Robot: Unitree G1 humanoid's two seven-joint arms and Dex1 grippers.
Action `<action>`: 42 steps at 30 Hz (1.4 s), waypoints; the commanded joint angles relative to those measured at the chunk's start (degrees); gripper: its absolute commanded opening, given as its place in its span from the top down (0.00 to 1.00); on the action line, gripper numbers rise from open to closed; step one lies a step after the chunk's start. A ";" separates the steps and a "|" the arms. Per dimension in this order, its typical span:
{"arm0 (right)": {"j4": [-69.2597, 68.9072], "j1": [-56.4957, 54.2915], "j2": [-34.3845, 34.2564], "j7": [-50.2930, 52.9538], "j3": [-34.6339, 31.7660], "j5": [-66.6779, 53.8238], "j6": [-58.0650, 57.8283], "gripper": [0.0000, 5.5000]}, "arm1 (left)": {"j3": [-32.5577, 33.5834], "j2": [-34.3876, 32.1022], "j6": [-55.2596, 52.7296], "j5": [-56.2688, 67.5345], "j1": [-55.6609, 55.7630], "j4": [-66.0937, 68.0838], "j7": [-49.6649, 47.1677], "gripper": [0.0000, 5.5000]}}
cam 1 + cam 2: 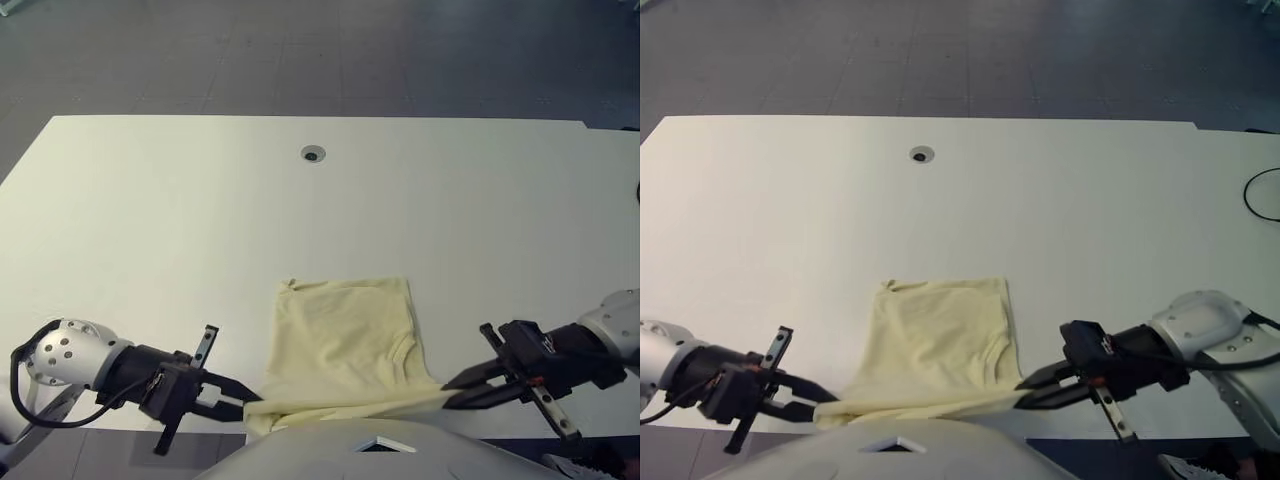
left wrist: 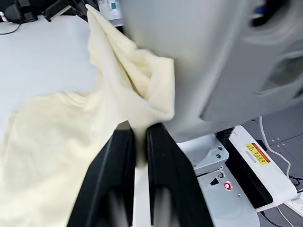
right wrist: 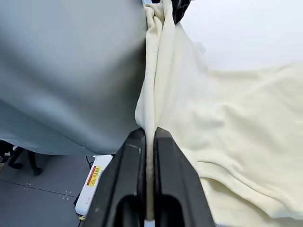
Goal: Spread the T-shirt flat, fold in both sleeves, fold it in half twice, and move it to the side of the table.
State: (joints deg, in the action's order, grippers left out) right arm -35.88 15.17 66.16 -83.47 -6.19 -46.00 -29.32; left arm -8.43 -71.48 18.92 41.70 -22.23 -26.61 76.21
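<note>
One pale yellow T-shirt (image 1: 345,340) lies on one white table (image 1: 150,220), two grippers clamp it, the left gripper (image 1: 243,400) at its near left corner, the right gripper (image 1: 450,392) at its near right, and one round hole (image 1: 313,154) sits beyond it

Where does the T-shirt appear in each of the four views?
Left eye view: T-shirt low centre on the white table; left gripper and right gripper pinch its near edge.
Right eye view: T-shirt low, slightly left of centre.
Left wrist view: T-shirt bunched between the left gripper's fingers.
Right wrist view: T-shirt pinched between the right gripper's fingers.
Shared landmark: the white table.
</note>
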 commanded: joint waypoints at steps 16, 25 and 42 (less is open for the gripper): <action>35.16 -31.56 -13.73 -5.99 20.78 14.71 -1.87 1.00 | -4.51 21.60 -22.57 -2.53 28.09 24.01 12.85 0.97; 47.71 -41.34 -20.12 -7.36 22.62 20.42 0.48 1.00 | -3.46 24.99 -23.62 -6.35 31.14 31.44 15.61 0.97; 67.88 -49.84 -27.52 -7.81 23.65 31.25 9.54 1.00 | -3.21 36.47 -17.90 -18.26 42.82 56.12 13.43 0.97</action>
State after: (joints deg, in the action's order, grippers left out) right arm 30.30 -33.49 38.37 -91.45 17.75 -16.28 -20.76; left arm -12.13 -35.81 0.05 25.24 19.43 27.75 90.20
